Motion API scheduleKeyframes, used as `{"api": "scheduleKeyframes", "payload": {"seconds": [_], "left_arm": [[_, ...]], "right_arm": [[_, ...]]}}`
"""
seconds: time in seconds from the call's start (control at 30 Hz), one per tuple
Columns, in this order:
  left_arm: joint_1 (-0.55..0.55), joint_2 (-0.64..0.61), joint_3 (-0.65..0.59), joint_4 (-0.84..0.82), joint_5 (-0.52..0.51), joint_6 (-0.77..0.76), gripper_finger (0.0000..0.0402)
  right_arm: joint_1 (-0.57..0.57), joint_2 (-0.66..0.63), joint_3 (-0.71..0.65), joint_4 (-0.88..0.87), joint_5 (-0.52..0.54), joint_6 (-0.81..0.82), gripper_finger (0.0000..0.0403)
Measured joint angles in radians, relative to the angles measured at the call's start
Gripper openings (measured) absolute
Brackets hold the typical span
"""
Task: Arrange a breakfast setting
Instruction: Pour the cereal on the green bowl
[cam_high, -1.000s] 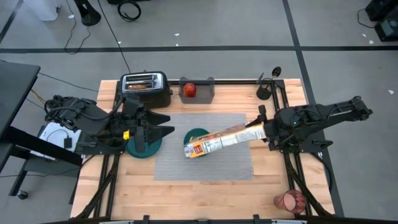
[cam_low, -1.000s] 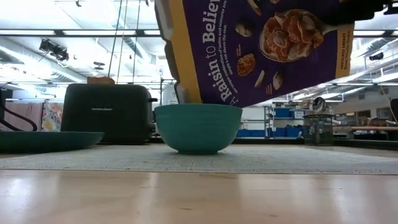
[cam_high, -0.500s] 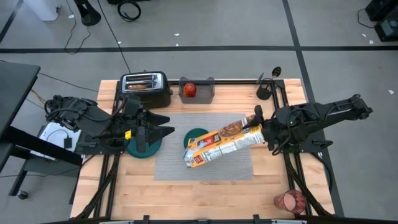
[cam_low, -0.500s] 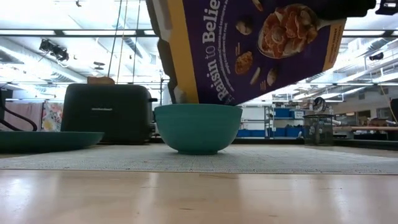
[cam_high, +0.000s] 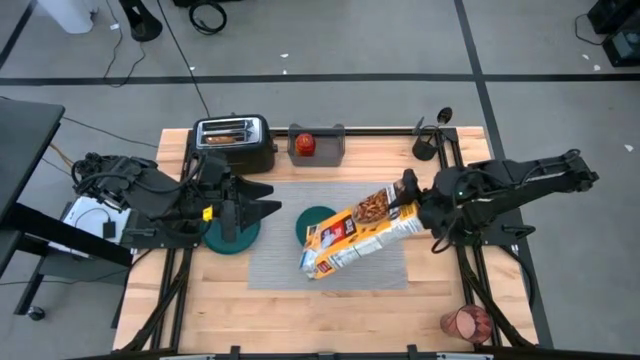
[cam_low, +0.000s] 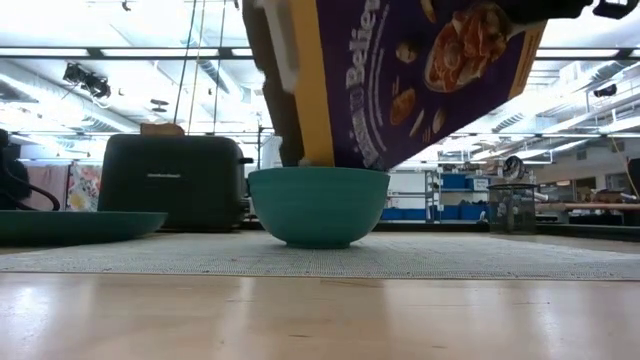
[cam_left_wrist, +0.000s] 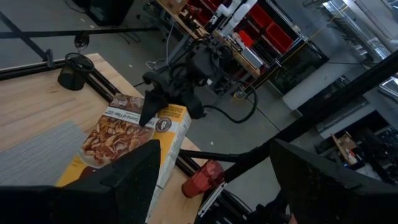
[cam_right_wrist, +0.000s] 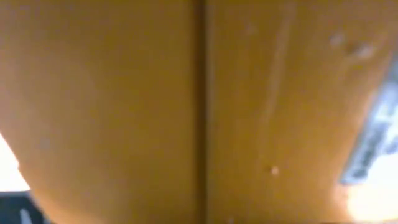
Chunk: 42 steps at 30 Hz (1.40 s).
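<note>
Cereal box (cam_high: 358, 232): held by my right gripper (cam_high: 412, 200), closed on its far end, tipped mouth-down over the bowl (cam_high: 318, 221), presumably for pouring.
Bowl: on the mat (cam_high: 380, 262), near its middle, under the box's low end.
Plate (cam_high: 233, 237): at the mat's left edge, under my left gripper (cam_high: 262, 209), which waits there with fingers spread, empty.
Cup (cam_high: 466, 323): table's near right corner, well apart.
Fruit (cam_high: 305, 144): in the tray (cam_high: 332, 149) beside the toaster (cam_high: 234, 141).
</note>
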<state>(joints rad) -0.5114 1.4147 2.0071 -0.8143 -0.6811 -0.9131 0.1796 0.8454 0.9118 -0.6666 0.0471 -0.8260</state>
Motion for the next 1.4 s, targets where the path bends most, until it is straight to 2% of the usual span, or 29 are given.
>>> {"api": "scheduleKeyframes", "payload": {"seconds": [0.47, 0.87, 1.23, 1.4], "left_arm": [[0.0, 0.0, 0.0, 0.0, 0.0, -0.019, 0.0306], [0.0, 0.0, 0.0, 0.001, 0.0, -0.026, 0.0306], [0.0, 0.0, 0.0, 0.001, 0.0, -0.045, 0.0306], [0.0, 0.0, 0.0, 0.001, -0.001, -0.045, 0.0306]], "right_arm": [[-0.001, 0.029, 0.099, -0.079, -0.001, -0.091, 0.0203], [-0.001, 0.036, 0.105, -0.098, 0.014, -0.117, 0.0203], [-0.052, -0.022, 0.105, -0.15, 0.0, 0.022, 0.0203], [-0.111, -0.05, 0.105, -0.16, -0.087, 0.119, 0.0203]]}}
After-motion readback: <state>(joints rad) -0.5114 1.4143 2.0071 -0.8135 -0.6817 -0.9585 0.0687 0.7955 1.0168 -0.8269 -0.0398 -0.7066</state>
